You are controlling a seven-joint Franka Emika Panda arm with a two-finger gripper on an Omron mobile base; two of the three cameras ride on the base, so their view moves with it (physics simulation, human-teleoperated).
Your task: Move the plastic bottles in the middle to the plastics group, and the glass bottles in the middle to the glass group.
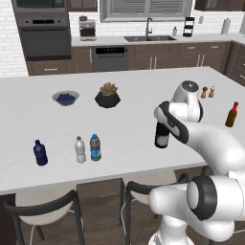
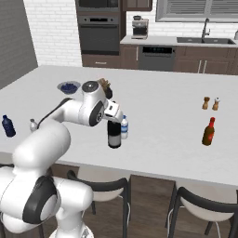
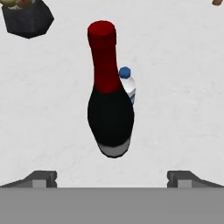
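The two-finger gripper (image 3: 112,178) hangs wide open above the dark, red-necked glass bottle (image 3: 109,100). The bottle stands upright on the white counter (image 3: 183,109), ungripped.

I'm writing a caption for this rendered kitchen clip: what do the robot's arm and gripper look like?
The arm is made of glossy white, rounded, tube-like segments joined by dark grey to black bands, with round grey-capped joint housings. No cables or markings show. In the hand view the gripper appears as two small, dark grey, wedge-shaped finger tips.
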